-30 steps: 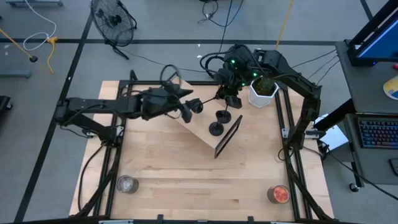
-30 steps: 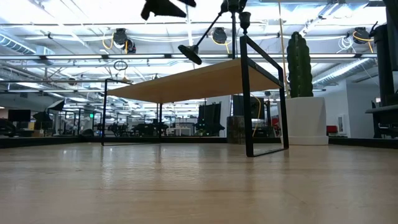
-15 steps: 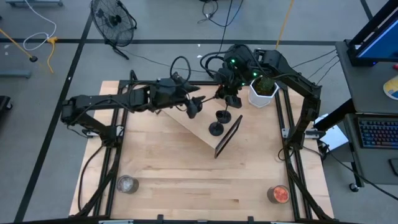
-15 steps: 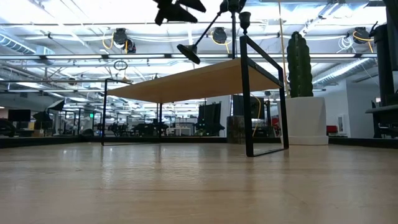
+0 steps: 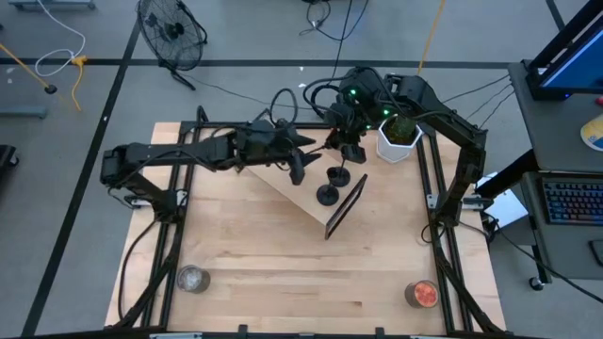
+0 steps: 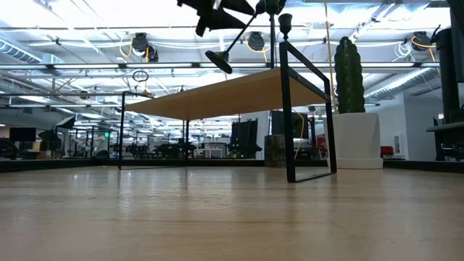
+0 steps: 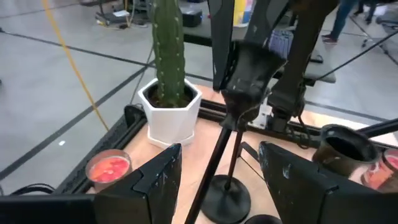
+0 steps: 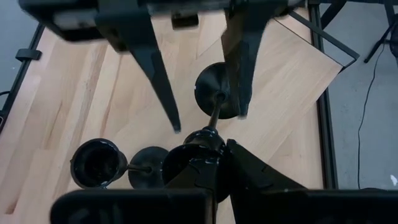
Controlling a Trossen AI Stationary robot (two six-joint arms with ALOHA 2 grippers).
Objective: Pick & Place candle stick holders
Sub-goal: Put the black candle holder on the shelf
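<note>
A silvery-grey jar [image 5: 192, 279] is seen at the near left of the table [image 5: 264, 273]. The left arm is stretched rightward over the far part of the table, above a small raised wooden shelf [image 5: 303, 193]. The left gripper [image 5: 300, 158] is held with fingers spread, and a tilted black candle holder [image 7: 239, 99] is seen between its fingers [image 7: 158, 180]; contact there cannot be told. That tilted holder is pinched at its cup by the right gripper [image 8: 208, 155], jaws pressed on it. Two more candle holders [image 5: 333, 185] are stood upright on the shelf, just beside each other. A cactus in a white pot [image 5: 399, 137] is placed at the far right. A jar with orange filling [image 5: 423, 295] is set at the near right.
</note>
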